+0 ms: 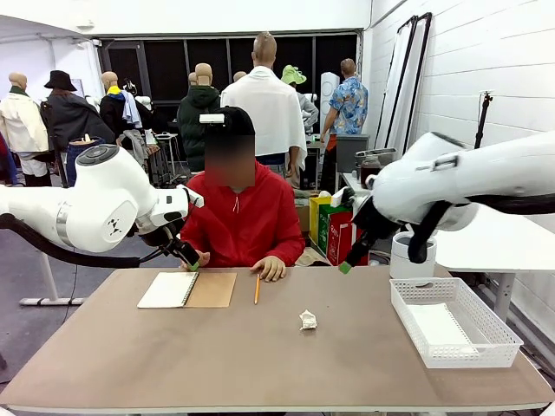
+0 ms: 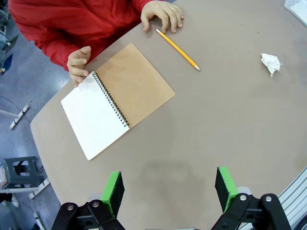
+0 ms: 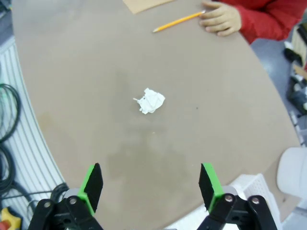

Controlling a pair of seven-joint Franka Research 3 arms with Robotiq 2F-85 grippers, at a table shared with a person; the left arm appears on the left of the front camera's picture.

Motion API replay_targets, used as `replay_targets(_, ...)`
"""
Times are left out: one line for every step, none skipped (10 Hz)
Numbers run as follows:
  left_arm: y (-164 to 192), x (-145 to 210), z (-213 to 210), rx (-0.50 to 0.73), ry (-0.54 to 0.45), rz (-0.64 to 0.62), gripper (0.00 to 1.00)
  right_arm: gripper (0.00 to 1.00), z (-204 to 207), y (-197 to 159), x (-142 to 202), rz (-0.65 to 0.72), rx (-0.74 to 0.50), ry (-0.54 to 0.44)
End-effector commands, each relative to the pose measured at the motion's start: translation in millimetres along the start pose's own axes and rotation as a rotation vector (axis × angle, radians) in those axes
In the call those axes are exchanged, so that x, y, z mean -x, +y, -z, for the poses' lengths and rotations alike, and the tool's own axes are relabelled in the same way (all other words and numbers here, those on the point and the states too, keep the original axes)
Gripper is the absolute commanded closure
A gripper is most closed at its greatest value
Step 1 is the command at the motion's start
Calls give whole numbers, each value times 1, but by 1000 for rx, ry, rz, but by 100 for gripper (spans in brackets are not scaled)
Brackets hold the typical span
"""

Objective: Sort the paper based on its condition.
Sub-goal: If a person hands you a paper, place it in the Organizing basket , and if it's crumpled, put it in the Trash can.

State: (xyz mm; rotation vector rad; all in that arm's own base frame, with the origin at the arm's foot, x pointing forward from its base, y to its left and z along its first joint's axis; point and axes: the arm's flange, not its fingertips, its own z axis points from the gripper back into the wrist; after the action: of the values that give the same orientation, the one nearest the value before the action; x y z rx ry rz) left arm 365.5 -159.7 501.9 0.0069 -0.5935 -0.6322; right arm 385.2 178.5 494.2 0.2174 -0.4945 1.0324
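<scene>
One basket (image 1: 475, 355): white plastic mesh, rectangular and low-walled. It sits at the right side of the table (image 1: 173, 355), with its long side running near to far.
In the basket: we see a flat white sheet (image 1: 438, 328) lying smooth on the floor, its long side along the basket's long side.
Crumpled paper (image 1: 308, 320): a small white wad on the bare tabletop near the middle, between the pencil and the basket and apart from both. It is lumpy and roughly round, so we find no long axis in it.
Notebook (image 2: 117, 98): spiral-bound and lying open at the far left. A blank white page lies to the left of the wire and a brown cardboard cover to the right.
Pencil (image 2: 177, 49): thin and yellow-orange, just right of the notebook, lying near to far with its dark tip toward the near side.
Person's hands: one hand (image 2: 79, 64) touches the far corner of the white page. The other hand (image 2: 163, 15) rests at the pencil's far end.
Table: brown, matte and flat, with rounded corners.
Left gripper (image 2: 168, 184): raised above the left part of the table, green-padded fingers wide apart and holding nothing.
Right gripper (image 3: 151, 179): raised above the table to the right of the wad, fingers wide apart and holding nothing.
</scene>
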Motion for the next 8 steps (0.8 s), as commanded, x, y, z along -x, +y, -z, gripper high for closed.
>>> replay_targets(1,1,1,2,-4,5,0,0,26,-7,-16,-48,-19,88)
replay_targets(1,1,1,2,-4,5,0,0,43,-7,-19,-60,-34,106)
replay_targets(1,1,1,2,-4,5,0,0,59,-6,-20,-70,-37,129)
replay_targets(1,1,1,2,-4,5,0,0,72,-6,-20,-79,-36,145)
replay_targets(1,1,1,2,-4,5,0,0,80,-2,-18,-70,-51,150)
replay_targets(1,1,1,2,-4,5,0,0,74,-1,-15,-59,-54,128)
replay_targets(1,1,1,2,-4,5,0,0,78,2,-17,-49,-54,147)
replay_targets(1,1,1,2,-4,5,0,0,78,2,-17,-49,-54,147)
